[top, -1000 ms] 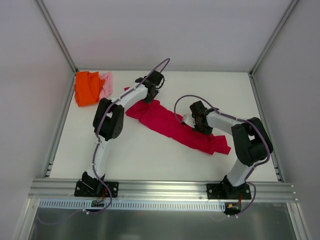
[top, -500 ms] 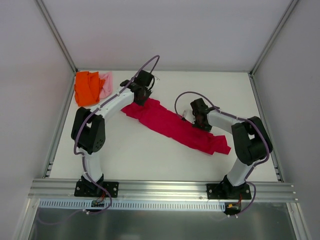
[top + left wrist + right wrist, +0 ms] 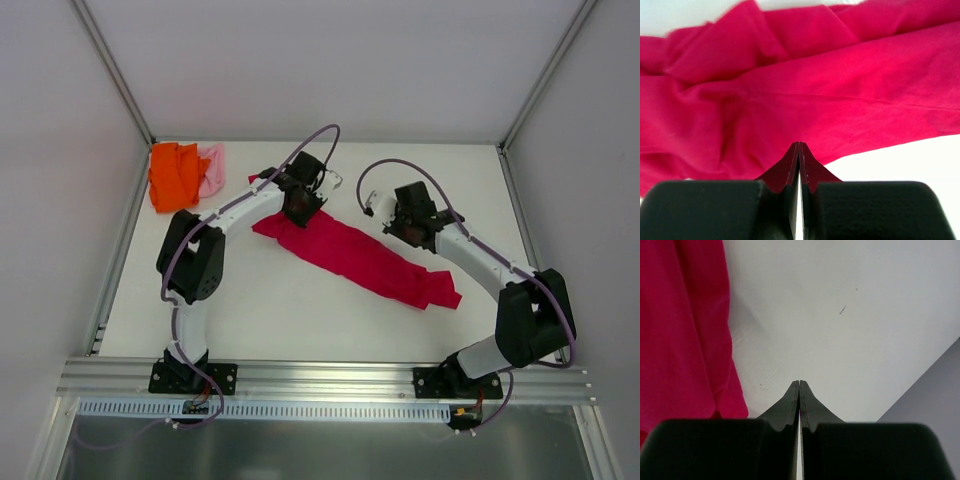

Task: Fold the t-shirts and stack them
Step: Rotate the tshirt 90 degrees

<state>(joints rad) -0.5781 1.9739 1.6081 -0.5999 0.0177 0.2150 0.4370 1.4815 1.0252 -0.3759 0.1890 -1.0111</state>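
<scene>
While the crimson t-shirt (image 3: 350,255) lies bunched diagonally on the counter (image 3: 300,310), left fingers (image 3: 787,172) and right fingers (image 3: 787,410) hang closed, empty, likely poised to spread it.

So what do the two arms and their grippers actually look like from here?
Both look alike: the left arm and right arm have white links and bulky black joints. A thin purple cable loops along each. The left gripper and right gripper are black, tapering to thin tips.
</scene>
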